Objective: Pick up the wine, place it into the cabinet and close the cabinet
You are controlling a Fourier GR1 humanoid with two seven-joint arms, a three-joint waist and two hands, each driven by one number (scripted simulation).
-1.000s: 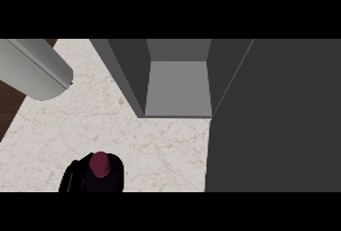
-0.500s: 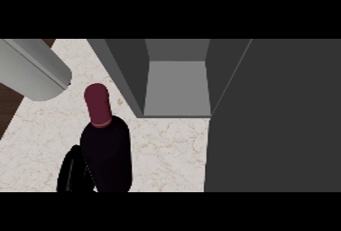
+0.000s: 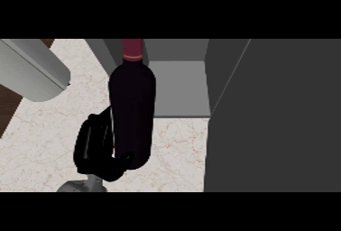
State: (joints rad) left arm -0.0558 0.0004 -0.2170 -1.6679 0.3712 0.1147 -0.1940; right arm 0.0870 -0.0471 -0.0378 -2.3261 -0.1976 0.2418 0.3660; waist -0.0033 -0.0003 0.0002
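We see the wine bottle [image 3: 133, 113] standing tall in the middle-left of the head view, its dark body rising from our hand up to a dark red neck and cap near the top edge of the scene. A thin pale ring circles the neck just below the cap. The bottle is held above the counter [image 3: 47, 135], and its upper part overlaps the left wall of the cabinet [image 3: 177, 88] as seen from above; whether it touches that wall we cannot tell.

Our black hand [image 3: 99, 149] sits to the left of the bottle's lower half and just beneath it, fingers curled round the dark glass, with the thumb hooking in at the base from the lower left. A bit of grey wrist shows below the hand at the lower edge. Which arm this hand belongs to is hard to judge from this view alone; it comes up from the lower left.

Up and to the right of the hand, the cabinet stands with its pale grey inside floor showing. Further right, a broad dark panel [image 3: 273, 117], which looks to be the cabinet's door, fills that side of the view. Up and to the left of the hand, a light grey rounded shape [image 3: 33, 67] lies over the counter's edge.
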